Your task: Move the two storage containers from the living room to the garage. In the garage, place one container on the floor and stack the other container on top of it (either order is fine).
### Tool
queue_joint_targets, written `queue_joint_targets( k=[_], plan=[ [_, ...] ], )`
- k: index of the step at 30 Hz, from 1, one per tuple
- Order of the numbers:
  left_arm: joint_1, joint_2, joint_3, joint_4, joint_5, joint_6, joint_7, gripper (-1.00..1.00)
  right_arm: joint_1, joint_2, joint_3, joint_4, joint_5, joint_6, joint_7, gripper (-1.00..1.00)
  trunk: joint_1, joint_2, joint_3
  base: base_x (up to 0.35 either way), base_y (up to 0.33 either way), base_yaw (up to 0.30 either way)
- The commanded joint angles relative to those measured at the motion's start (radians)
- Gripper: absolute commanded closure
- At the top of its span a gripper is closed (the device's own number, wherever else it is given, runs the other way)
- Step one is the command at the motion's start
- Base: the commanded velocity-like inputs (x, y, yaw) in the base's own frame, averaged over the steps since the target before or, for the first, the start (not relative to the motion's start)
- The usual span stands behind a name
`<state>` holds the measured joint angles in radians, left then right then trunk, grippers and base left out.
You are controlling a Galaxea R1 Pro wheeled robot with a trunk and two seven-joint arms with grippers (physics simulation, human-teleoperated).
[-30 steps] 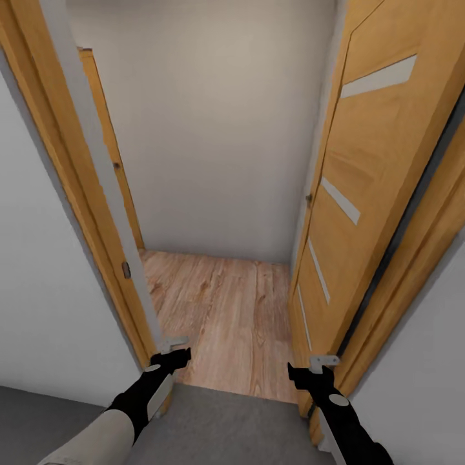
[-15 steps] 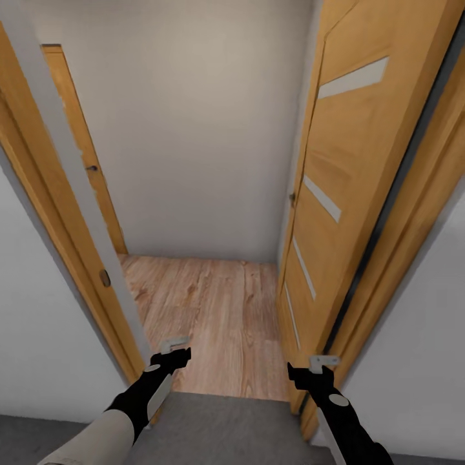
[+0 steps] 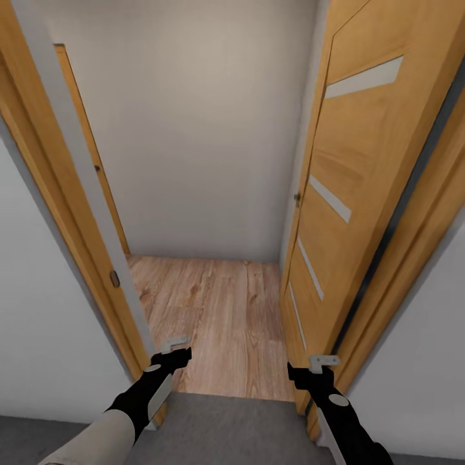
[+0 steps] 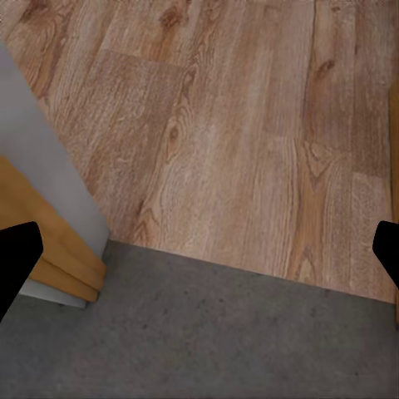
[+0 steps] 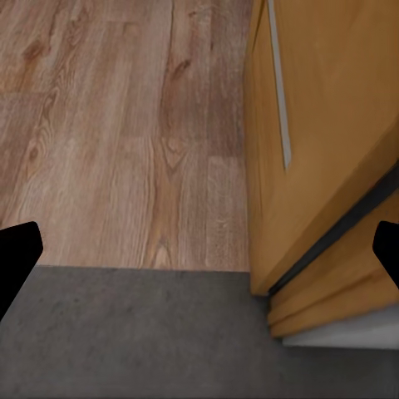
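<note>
Grey concrete floor (image 3: 226, 429) lies under the robot at a doorway and ends in a straight seam against the light wood-plank floor (image 3: 219, 316) of a small white-walled passage beyond. An orange-brown wooden door frame (image 3: 68, 213) with a pale grey edge rises along the left of the opening. On the right, an orange-brown wooden door with narrow frosted-glass slits (image 3: 349, 213) stands swung open into the passage, and its lower corner reaches the seam in the right wrist view (image 5: 332, 166). A second wooden door (image 3: 90, 155) shows at the far left of the passage, against the plain white end wall (image 3: 206, 129).

Both black forearms reach forward low over the concrete edge. The left gripper (image 3: 175, 349) hangs just beside the foot of the left frame, and its two dark fingertips (image 4: 17, 258) sit at opposite edges of the left wrist view, spread wide with nothing between them. The right gripper (image 3: 316, 367) hangs close to the foot of the open door, its fingertips (image 5: 18, 249) likewise wide apart and empty over the seam. Neither hand carries an orange-red container.
</note>
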<state>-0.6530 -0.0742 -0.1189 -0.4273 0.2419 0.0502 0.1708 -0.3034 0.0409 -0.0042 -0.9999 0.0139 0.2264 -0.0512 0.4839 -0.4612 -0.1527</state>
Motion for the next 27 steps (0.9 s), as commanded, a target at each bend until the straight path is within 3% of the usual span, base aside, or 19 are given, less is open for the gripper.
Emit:
queue_joint_targets(
  k=[1, 8, 27],
  plan=[
    [-0.001, 0.001, -0.009, -0.002, 0.009, 0.005, 0.01, -1.0, 0.0, 0.0, 0.0, -0.002, 0.001, 0.006, -0.003, -1.0, 0.001, -0.002, -0.002, 0.159, 0.001, 0.0],
    [-0.001, 0.001, -0.011, -0.002, 0.005, 0.005, 0.011, -1.0, 0.0, 0.0, 0.001, -0.002, 0.001, 0.006, -0.003, -1.0, 0.001, -0.002, -0.002, 0.212, 0.0, 0.0],
    [-0.001, 0.007, -0.012, -0.002, 0.008, -0.001, 0.006, -1.0, 0.0, 0.003, 0.005, 0.009, 0.001, 0.005, -0.004, -1.0, 0.001, -0.002, -0.002, 0.007, 0.0, 0.0]
  ],
)
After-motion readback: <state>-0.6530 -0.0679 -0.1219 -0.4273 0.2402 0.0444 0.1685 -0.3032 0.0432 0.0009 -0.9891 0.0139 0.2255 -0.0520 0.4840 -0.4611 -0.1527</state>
